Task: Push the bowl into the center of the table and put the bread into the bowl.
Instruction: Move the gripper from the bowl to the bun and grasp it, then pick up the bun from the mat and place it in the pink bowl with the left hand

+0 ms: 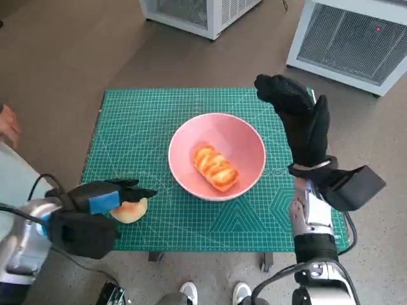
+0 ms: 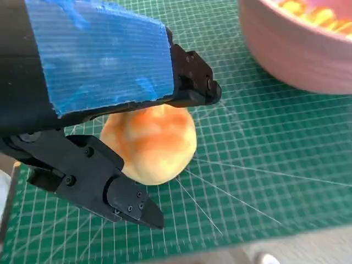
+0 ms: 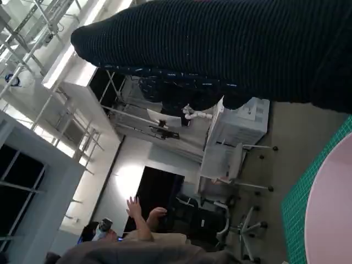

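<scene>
The pink bowl point(image 1: 217, 155) sits near the middle of the green-matted bench point(image 1: 159, 114) with 1 braided bread point(image 1: 215, 168) already in it. A round bun point(image 2: 151, 144) lies near the bench's front-left edge — the left hand point(image 1: 95, 203) straddles it, fingers apart, not clamped. The right hand point(image 1: 299, 117) hangs raised and empty, fingers loosely apart, beside the bowl. Risk, as I judge it: a loose grip could roll the bun off the edge.

The left hand point(image 2: 104, 137) is black, angular plastic with small screws and a strip of blue tape across its back. The right hand point(image 1: 299, 121) wears a black knitted glove. Pale silvery forearms carry black cables, possibly sensor leads.
</scene>
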